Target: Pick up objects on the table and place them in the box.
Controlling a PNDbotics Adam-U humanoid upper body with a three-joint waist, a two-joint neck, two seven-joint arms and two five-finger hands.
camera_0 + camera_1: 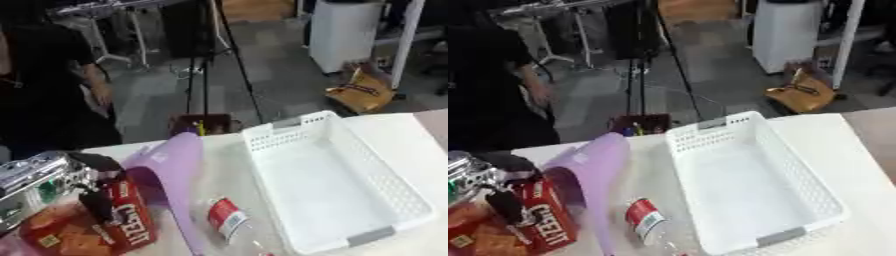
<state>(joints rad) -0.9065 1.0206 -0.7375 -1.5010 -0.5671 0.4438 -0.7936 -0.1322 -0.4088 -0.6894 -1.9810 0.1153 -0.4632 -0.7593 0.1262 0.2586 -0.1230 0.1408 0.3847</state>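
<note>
1. A white perforated basket [341, 185] sits on the white table [398, 131] and serves as the landmark here; it is the box of the task, and nothing lies inside it. Grey handle tabs mark its near and far ends.
2. Left of the basket, just beside its long wall, a clear bottle with a red and white label [227, 218] lies on its side on the tabletop.
3. Further left of the basket, past the bottle, a lilac sheet-like object [171, 170] curves up from the table; the view is blurred, so what it is cannot be told.
4. Well left of the basket, at the lower corner, the left hand [92, 192] has its dark fingers curled round a red cracker box [96, 227] with white lettering, pinching it at its upper edge.
5. The right hand shows in neither view.
6. Beyond the basket's far end the table edge drops to a grey floor, where a black tripod [206, 70] stands, with a white cabinet [346, 30] and a brown bag [363, 90] off to the right.
</note>
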